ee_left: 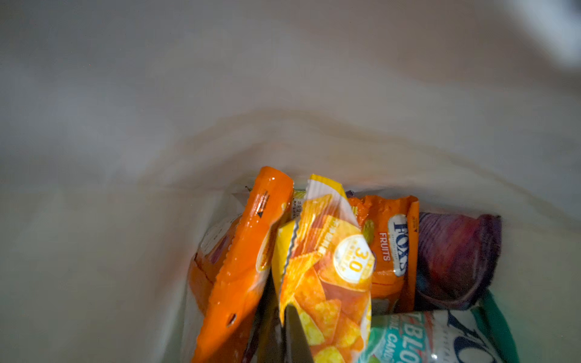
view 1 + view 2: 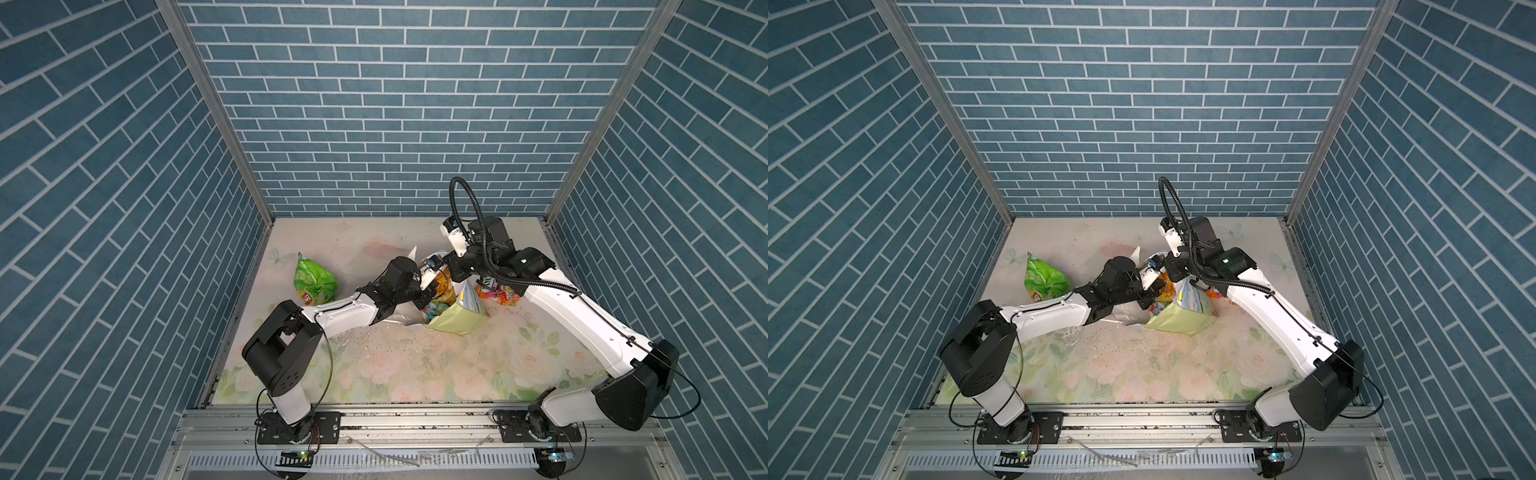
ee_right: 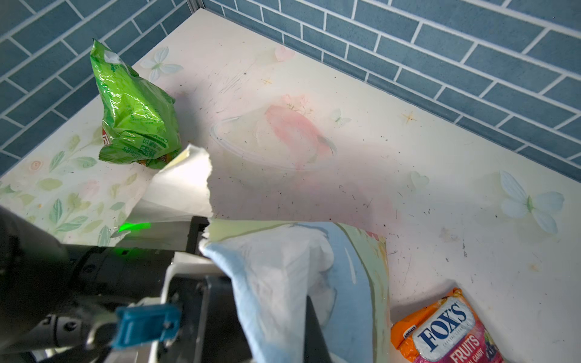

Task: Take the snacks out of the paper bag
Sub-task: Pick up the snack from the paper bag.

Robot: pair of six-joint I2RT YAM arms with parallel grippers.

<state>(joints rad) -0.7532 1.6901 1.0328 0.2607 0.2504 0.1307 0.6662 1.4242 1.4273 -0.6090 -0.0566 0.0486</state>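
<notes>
The left pincer (image 1: 281, 309) is down inside the paper bag (image 1: 220, 110). Its jaws are narrowed to almost nothing on the serrated lower edge of the yellow packet (image 1: 327, 273). One dark finger (image 1: 297, 333) presses against the foil, and the grip looks like a pinch on the seam, not on the puffed body. A long orange packet (image 1: 242, 261) leans against that packet on one side of the pincer. On the other side, just behind the yellow one, stands an orange FOX'S packet (image 1: 393, 245). A teal packet (image 1: 424, 339) sits close beside the fingers, and a purple packet (image 1: 456, 261) lies farther off toward the bag's corner. All are light, crinkly foil, slick and air-filled, so I judge a squeeze on the belly would slip or crush the contents. The flat crimped seam is the sound place to hold, and the draw should run along the white wall toward the mouth so the neighbours are not dragged along. Farther out, the right pincer (image 3: 283, 314) is closed on the bag's torn rim, holding the mouth open; the paper is soft, and a hard pull may rip it more. Well beyond both pincers, out on the table (image 2: 415, 365), lie a green chip bag (image 2: 313, 280) and another FOX'S pack (image 3: 446, 327).
</notes>
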